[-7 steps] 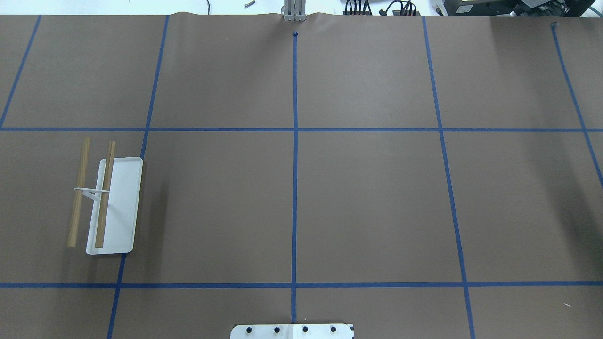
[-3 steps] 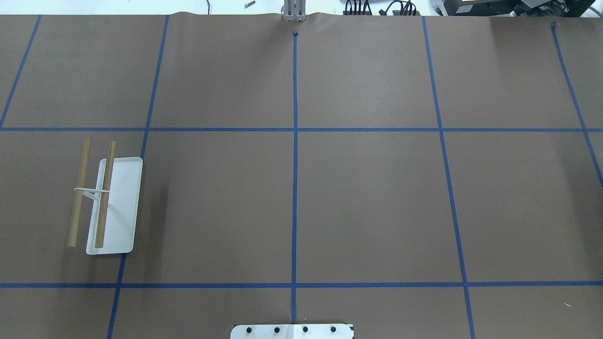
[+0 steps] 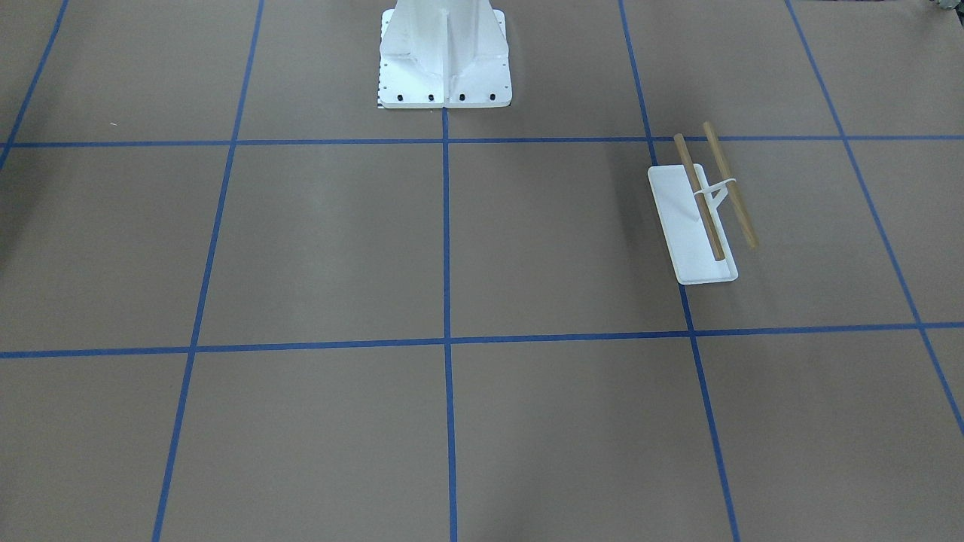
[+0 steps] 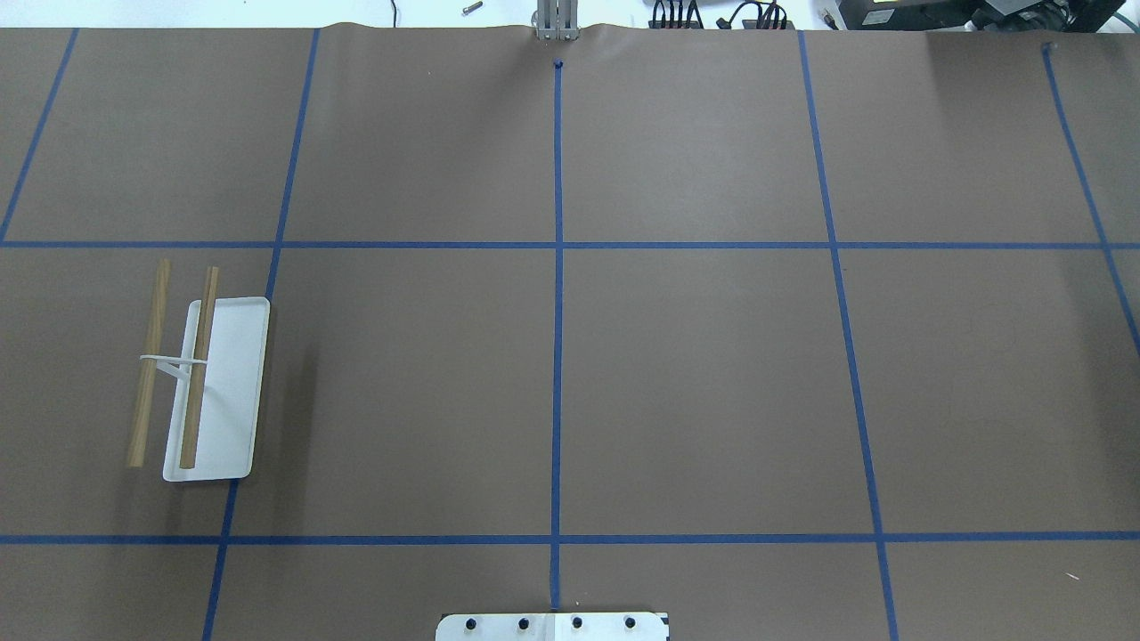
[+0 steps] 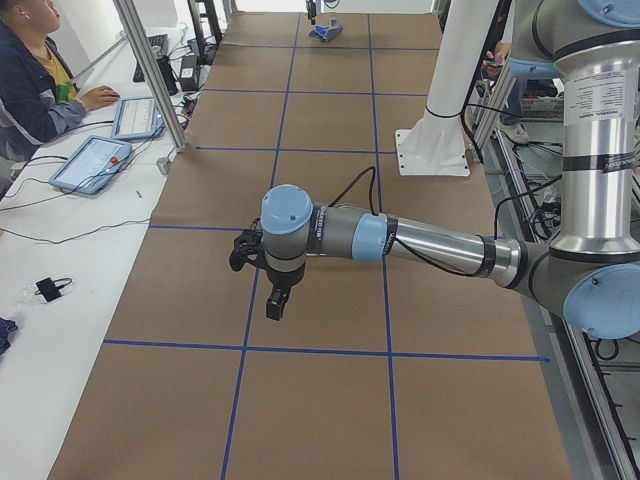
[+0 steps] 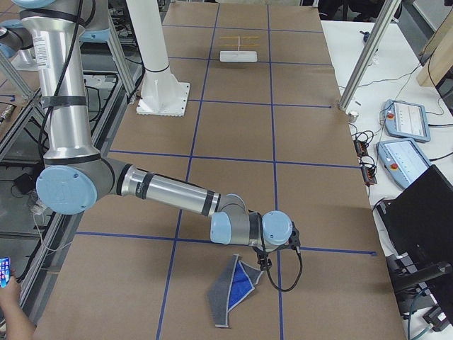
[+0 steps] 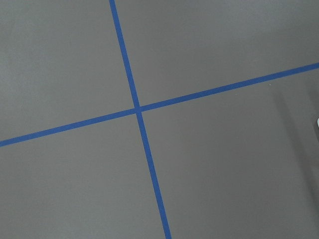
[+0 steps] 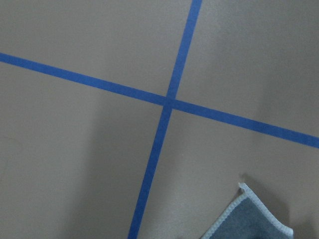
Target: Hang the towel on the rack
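Brown paper (image 4: pixel 695 374) gridded with blue tape (image 4: pixel 557 356) carries the towel (image 6: pixel 230 292), bunched just beside the right gripper (image 6: pixel 263 265) and well apart from the rack (image 4: pixel 223 392) at the far end. The left gripper (image 5: pixel 278 300) hovers above the paper; whether either gripper's fingers are open or closed cannot be told.

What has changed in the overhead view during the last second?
Nothing has visibly moved. The rack stands in the same place on the left of the table, with nothing hung on it.
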Robot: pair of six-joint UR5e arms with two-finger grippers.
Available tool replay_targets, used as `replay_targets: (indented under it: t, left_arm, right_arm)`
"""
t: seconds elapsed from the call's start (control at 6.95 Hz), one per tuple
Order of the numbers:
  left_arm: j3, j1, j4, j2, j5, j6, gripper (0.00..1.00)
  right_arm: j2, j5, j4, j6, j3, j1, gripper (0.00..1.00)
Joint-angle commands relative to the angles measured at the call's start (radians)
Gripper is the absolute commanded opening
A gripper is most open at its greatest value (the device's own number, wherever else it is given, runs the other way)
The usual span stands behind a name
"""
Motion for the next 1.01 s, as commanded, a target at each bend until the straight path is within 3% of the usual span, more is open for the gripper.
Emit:
replay_targets:
  t: [0.0, 0.14, 0.43, 0.86]
  left_arm:
    - [0.0, 0.0, 0.0, 0.0, -0.001, 0.0, 0.98]
    - [0.001, 0.0, 0.0, -0.002, -0.001, 0.0, 0.98]
    - [0.003, 0.0, 0.0, 0.0, -0.001, 0.0, 0.98]
    - [0.003, 0.0, -0.002, 0.001, -0.001, 0.0, 0.98]
  right_arm:
    - [-0.008, 0.002, -0.003, -0.01, 0.01, -0.114, 0.78]
    - [-0.059, 0.01, -0.002, -0.021, 0.032, -0.139, 0.72]
    - [-0.1, -0.01, -0.005, -0.088, 0.079, -0.186, 0.71]
    - [-0.053, -0.023, -0.077, -0.232, 0.089, -0.194, 0.66]
